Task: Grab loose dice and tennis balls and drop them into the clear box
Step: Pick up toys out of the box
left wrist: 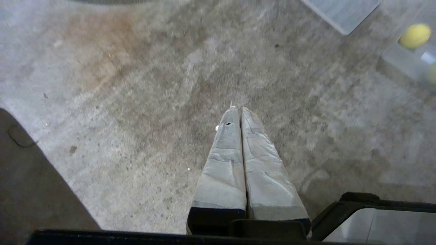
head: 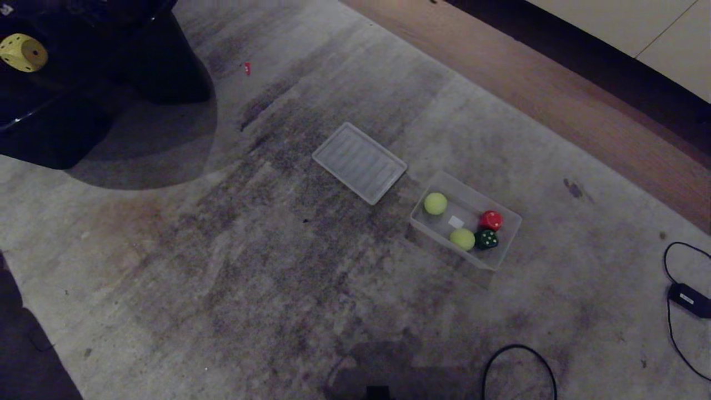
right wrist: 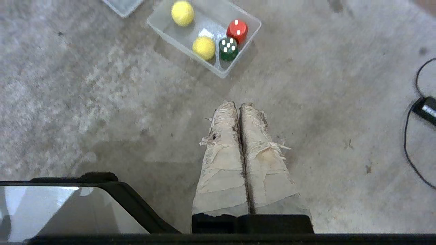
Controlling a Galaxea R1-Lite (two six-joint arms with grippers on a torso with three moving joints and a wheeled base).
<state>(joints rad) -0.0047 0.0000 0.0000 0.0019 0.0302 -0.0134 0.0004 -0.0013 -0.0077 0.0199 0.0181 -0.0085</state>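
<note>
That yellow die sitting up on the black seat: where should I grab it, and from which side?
Judging by its pose, pinch the yellow die across two opposite flat faces, coming from above. It rests on the black seat, top exposed; rounded corners would likely slip from the fingers.

Head view high, looking down on carpet (head: 222, 266). Both wrist views behind fingers, facing floor, closer. All three share box (head: 502, 255) (left wrist: 396, 61) (right wrist: 163, 29); lid (head: 360, 162) (left wrist: 340, 12) too.

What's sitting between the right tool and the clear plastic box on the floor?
Nothing: in the right wrist view, only bare stained grey floor lies between the shut right tool and the clear plastic box.
</note>
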